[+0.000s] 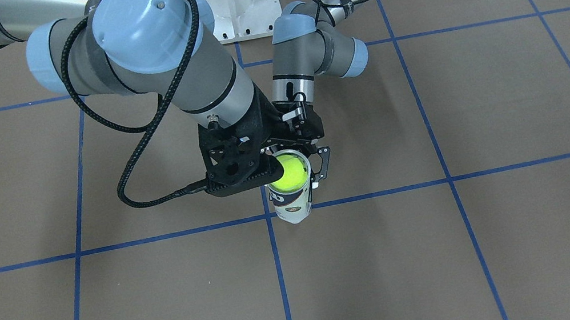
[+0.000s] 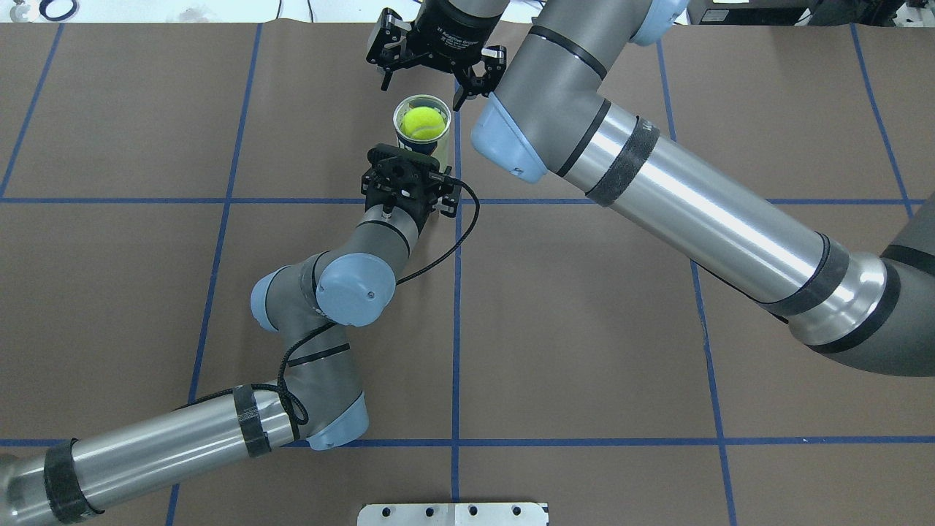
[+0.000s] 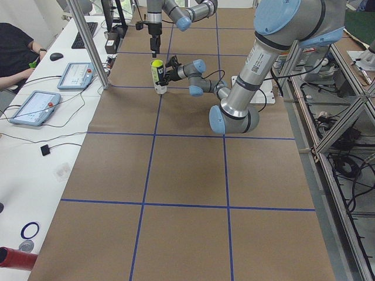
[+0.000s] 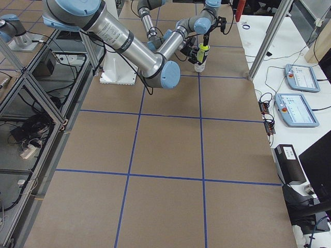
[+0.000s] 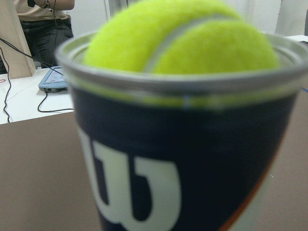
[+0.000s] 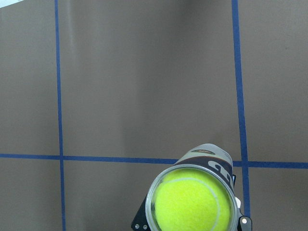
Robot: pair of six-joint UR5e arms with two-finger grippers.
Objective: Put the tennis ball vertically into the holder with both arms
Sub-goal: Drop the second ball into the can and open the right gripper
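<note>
Right gripper [image 2: 427,80]: jaws spread wide, holding nothing, hovering just above and beyond the mouth of the holder [image 1: 289,204]. Left gripper [image 2: 418,162]: closed around the holder from the side, just below the rim, with a finger on either side of the tube in the right wrist view. The holder stands upright on the brown-papered table [image 1: 485,109], close to a crossing of blue tape lines. The tennis ball [image 2: 424,123] sits in the holder's mouth, its top bulging a little above the rim.

The insertion step looks nearly done: the ball is in the tube, though whether it can sink further cannot be told. The next move probably calls for the right gripper to lift away straight, or nudge the ball down, while the left gripper steadies the tube.

The right arm's wrist crowds close over the left gripper, and a looping black cable [image 1: 143,143] hangs beside it. The white pedestal [image 1: 229,1] stands behind. Two tablets [image 3: 76,75] and a seated person [image 3: 14,52] are at a side bench, well apart.
</note>
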